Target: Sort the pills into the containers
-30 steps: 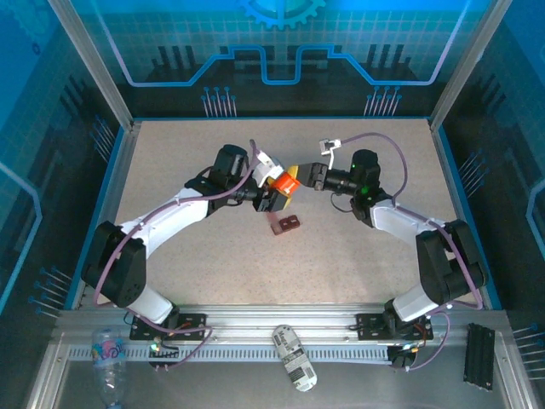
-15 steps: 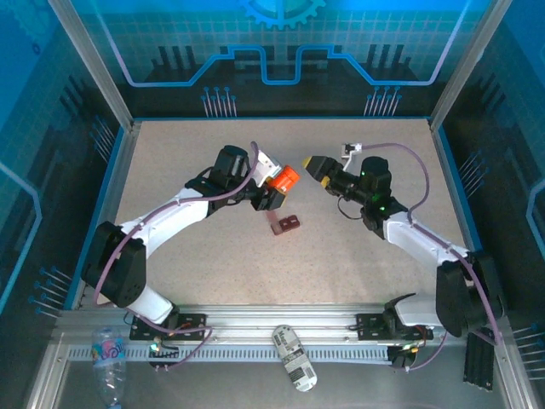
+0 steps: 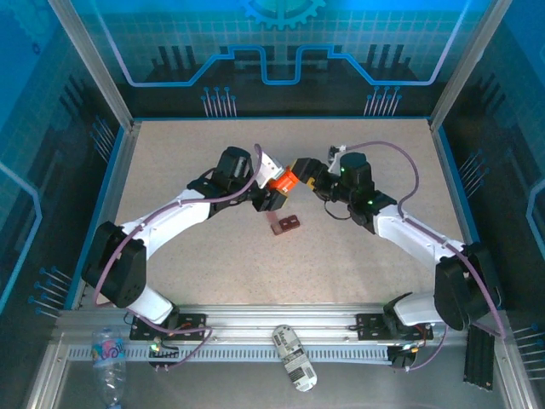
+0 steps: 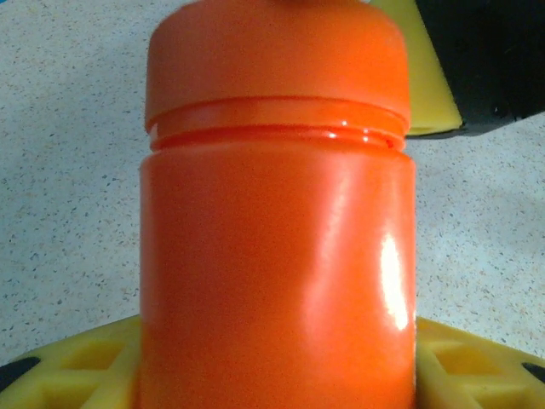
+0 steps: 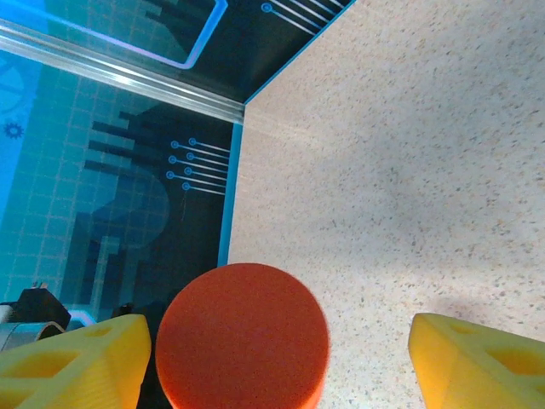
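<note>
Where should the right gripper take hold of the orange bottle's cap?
Grip the cap by its round side wall, coming straight at its flat top: the left gripper holds the bottle by its body, and the cap faces the open right gripper.

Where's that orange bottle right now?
In the top view, the orange bottle is near the middle of the table, held by the left gripper just behind the red-brown tray, with the right gripper open around its cap.
</note>
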{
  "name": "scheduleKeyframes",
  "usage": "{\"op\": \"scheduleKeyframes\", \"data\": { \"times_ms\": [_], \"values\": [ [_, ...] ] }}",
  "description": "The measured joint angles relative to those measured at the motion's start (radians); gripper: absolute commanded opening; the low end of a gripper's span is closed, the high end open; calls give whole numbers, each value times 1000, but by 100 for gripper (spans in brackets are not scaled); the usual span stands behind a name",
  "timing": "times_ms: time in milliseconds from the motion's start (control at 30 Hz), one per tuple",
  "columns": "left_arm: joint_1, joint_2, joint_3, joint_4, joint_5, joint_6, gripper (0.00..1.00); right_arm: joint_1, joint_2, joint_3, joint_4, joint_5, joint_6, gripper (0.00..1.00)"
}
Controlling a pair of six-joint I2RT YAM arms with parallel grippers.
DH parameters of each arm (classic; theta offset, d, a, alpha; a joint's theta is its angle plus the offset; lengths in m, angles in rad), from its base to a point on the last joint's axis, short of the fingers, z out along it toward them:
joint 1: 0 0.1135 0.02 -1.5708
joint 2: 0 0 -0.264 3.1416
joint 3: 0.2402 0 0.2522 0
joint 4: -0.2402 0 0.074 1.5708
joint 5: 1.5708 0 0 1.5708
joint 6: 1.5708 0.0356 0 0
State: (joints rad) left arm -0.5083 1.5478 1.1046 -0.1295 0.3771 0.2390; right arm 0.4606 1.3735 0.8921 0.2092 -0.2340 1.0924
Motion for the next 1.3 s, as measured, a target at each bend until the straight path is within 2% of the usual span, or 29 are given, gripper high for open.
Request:
{"op": "scheduleKeyframes", "data": {
  "times_ms": [167,400,567,700,900,933,967,1000,1067,1200,1300],
  "values": [
    [-5,0,0,0,-4,0,0,19,12,15,1,3,-1,75],
    [-14,0,0,-1,-11,-2,0,24,34,21,17,6,2,46],
    [-13,0,0,-1,-19,-3,0,14,48,22,46,-31,-59,43],
    [-2,0,0,-4,-6,-5,0,-32,93,22,126,-175,-158,44],
    [21,0,2,-29,89,-35,0,-98,167,19,264,-449,-312,47],
    [22,0,2,-32,98,-39,0,-103,172,16,283,-472,-317,52],
    [22,0,2,-34,104,-42,0,-106,174,10,298,-485,-317,63],
    [22,0,2,-34,116,-47,0,-108,174,6,309,-493,-314,73],
    [16,0,2,-31,140,-50,0,-106,172,-15,353,-483,-299,79],
    [5,0,2,-30,135,-49,0,-103,136,-72,365,-401,-203,81],
    [5,0,2,-20,100,-48,0,-79,68,-126,367,-285,-109,82]
  ]
}}
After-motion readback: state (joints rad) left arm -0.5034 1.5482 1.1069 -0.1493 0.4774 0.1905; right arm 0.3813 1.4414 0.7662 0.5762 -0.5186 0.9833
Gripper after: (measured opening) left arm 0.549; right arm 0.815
